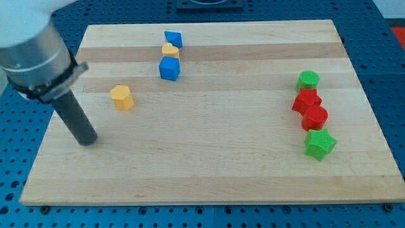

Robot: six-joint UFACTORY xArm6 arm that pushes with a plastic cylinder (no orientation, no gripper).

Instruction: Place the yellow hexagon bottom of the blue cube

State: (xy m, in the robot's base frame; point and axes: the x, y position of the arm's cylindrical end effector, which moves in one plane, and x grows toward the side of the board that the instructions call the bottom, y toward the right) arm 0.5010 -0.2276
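The yellow hexagon (122, 97) lies on the wooden board (209, 158) at the left. The blue cube (169, 68) sits up and to the right of it, near the view's top. My tip (87, 140) rests on the board below and to the left of the yellow hexagon, apart from it. A yellow heart-shaped block (170, 50) touches the blue cube's top side, and a second blue block (173, 39) sits just above that.
At the view's right stands a column of blocks: a green cylinder (308, 80), a red star-like block (307, 101), a red block (315, 117) and a green star-like block (319, 144). The blue perforated table (19, 158) surrounds the board.
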